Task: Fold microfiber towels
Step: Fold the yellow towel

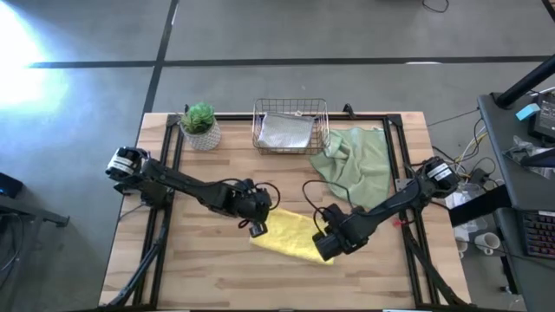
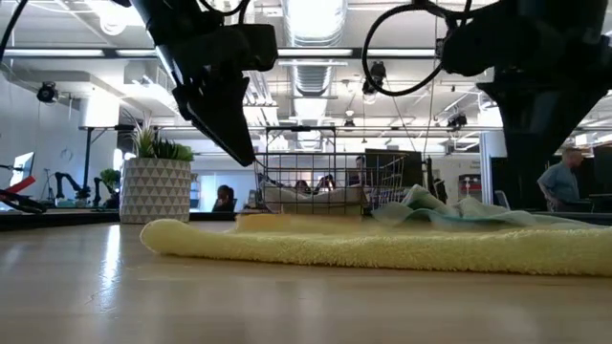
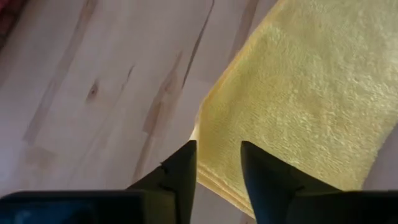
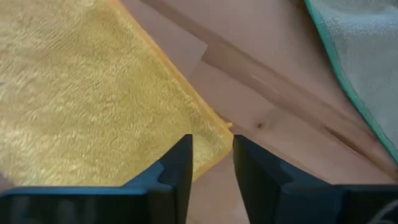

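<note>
At the tabletop's (image 1: 208,269) far edge, wire basket (image 1: 291,128) holds a grey towel (image 1: 284,134); left end effector (image 1: 257,228) and right end effector (image 1: 323,250) hang released over the yellow towel (image 1: 290,236)

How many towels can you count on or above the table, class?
3. A yellow towel lies folded at the table's middle, a sage towel lies crumpled to its right rear, and a grey towel sits in the basket. More may be hidden beneath these.
</note>
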Action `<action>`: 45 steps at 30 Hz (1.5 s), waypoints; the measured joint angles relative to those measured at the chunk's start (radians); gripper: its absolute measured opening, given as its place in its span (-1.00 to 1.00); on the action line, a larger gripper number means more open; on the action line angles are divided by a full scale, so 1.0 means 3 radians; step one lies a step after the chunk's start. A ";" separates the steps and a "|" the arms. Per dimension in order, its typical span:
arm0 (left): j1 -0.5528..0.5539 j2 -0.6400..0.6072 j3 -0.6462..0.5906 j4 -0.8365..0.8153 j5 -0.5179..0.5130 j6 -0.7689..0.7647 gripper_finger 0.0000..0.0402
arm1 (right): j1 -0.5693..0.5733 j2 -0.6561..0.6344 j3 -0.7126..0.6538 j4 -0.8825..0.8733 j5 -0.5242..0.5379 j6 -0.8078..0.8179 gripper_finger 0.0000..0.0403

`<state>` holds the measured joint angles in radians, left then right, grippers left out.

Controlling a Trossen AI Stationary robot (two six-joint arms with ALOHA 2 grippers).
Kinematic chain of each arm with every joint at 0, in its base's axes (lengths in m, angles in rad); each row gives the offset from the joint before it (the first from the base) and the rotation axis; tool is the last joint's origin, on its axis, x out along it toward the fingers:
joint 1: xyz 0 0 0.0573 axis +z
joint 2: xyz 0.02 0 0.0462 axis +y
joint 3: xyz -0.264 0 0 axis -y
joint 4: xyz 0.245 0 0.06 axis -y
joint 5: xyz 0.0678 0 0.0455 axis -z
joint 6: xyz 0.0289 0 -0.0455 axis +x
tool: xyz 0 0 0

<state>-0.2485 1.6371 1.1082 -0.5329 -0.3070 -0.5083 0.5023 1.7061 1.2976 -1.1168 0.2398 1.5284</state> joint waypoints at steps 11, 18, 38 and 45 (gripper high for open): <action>-0.0069 -0.0004 -0.0063 0.0009 0.0594 0.0002 -0.27 | 0.0066 -0.0001 0.0164 0.0048 -0.0062 -0.0272 -0.28; -0.0130 -0.0004 -0.0342 0.0661 0.0593 0.0239 -0.27 | 0.0205 -0.0003 0.0188 0.0079 -0.0104 -0.0250 -0.35; 0.0174 0.0263 -0.0883 0.1460 0.0572 0.0355 -0.74 | 0.0210 -0.0004 0.0146 0.0703 -0.0100 -0.0132 -0.46; 0.0394 0.0253 -0.0951 0.1471 0.0400 0.0558 -0.96 | 0.0210 -0.0004 0.0126 0.0700 -0.0099 -0.0049 -0.46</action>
<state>-0.1302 1.7130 0.8228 -0.0917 -0.1868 -0.3408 0.5652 1.7050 1.3355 -0.9068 0.2100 1.5137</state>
